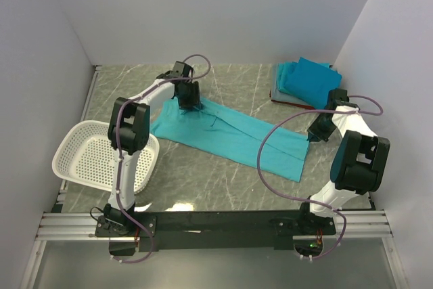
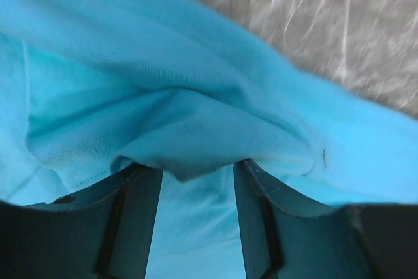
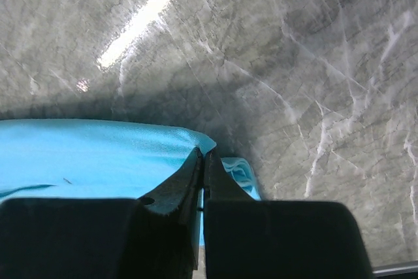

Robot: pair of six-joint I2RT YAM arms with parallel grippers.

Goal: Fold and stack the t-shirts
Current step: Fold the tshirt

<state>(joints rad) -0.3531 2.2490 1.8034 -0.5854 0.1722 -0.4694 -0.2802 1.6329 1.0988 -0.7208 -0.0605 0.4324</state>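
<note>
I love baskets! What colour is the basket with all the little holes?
White. The basket shows best in the top view.

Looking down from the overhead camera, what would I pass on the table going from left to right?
white basket → spread teal t-shirt → stack of folded shirts

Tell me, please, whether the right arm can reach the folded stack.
Probably yes: the folded stack lies just beyond the right end effector with bare table between, though it is shut on the spread teal t-shirt and must let go first.
</note>
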